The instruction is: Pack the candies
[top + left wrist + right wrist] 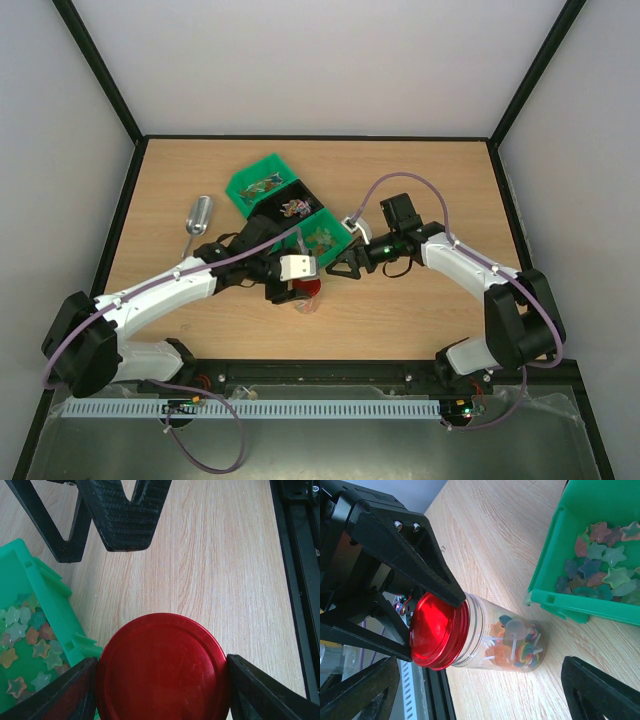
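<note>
Candies (516,649) lie at the bottom of the clear jar (480,630), which stands upright on the worktop (210,555) just beside the green bin (555,565) holding more. The left fingers (60,695) straddle its red lid (162,667) from above, pressed to the rim on both sides. The right fingers (355,695) are spread wide and empty, facing the jar's side.

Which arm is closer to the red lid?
Left. The left gripper has its jaws clamped on the red lid; the right gripper, jaws open, sits beside the jar, off the lid.
</note>
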